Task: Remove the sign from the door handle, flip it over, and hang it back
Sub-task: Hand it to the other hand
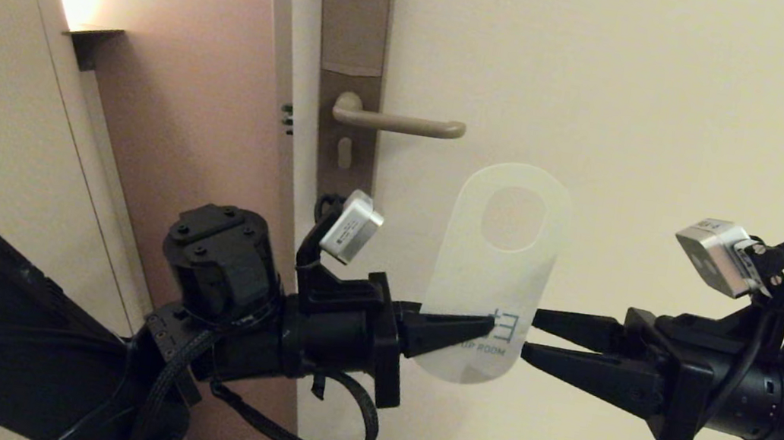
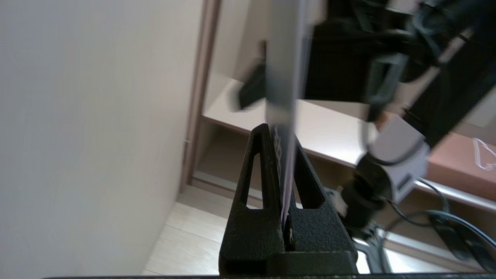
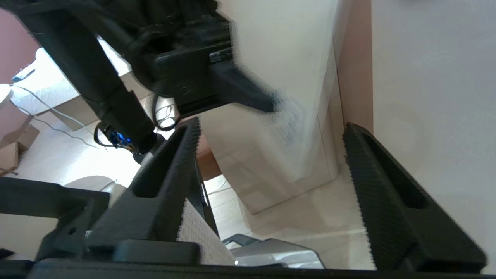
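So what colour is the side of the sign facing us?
White, with blue lettering on the sign; head view.

The sign [image 1: 492,272] presents its white face, printed with teal-blue lettering reading "UP ROOM" at its 6 o'clock end. The door handle [image 1: 405,124] is bronze-beige on a brown lock plate [image 1: 351,30]; the door [image 1: 647,95] is cream-white. Both the left gripper [image 1: 488,328] and the right gripper [image 1: 531,335] are matte black.

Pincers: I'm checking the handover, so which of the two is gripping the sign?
The left pincer: shut on the sign at its lower part. The right pincer stands open just beside the sign's edge.
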